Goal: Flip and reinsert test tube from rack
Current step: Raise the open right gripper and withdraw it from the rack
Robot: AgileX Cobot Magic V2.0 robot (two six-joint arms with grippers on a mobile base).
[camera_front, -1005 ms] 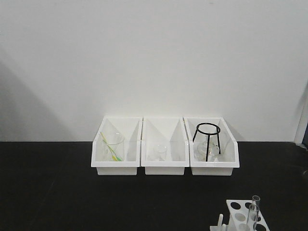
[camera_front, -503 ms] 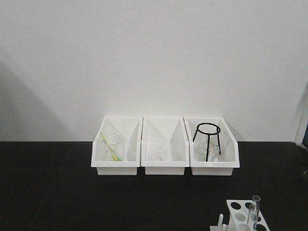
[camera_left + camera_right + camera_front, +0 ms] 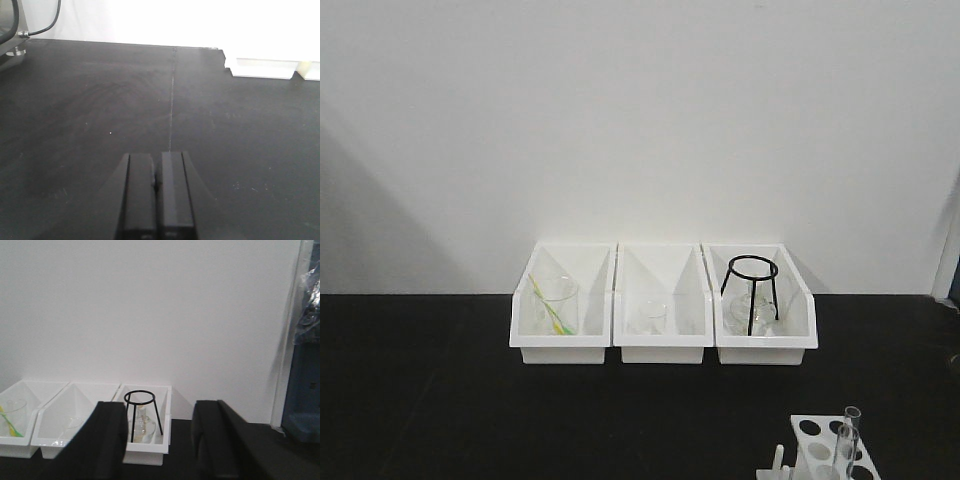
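Three white bins [image 3: 663, 330] sit side by side against the back wall on the black table [image 3: 420, 400], and down in the bottom right corner of the front view we have the rack [image 3: 817, 440], cut off by the frame edge, its round holes showing on top. The test tube [image 3: 847, 440] stands upright in it, open rim up, poking well above the top plate. Left bin holds a beaker [image 3: 555, 305] with a yellow-green stick leaning inside; middle bin has a smaller glass [image 3: 653, 316]; right bin carries a black wire tripod stand [image 3: 752, 292] over some glassware. Over to the left wrist view: the left gripper [image 3: 157, 187] hangs low over bare black tabletop, its two dark fingers pressed together with nothing between them. A cable [image 3: 42, 22] loops at the far left corner. On the right wrist view, the right gripper [image 3: 160, 440] is spread wide, both fingers apart and empty, looking toward the bins and the tripod stand, up off the table, well away from the rack
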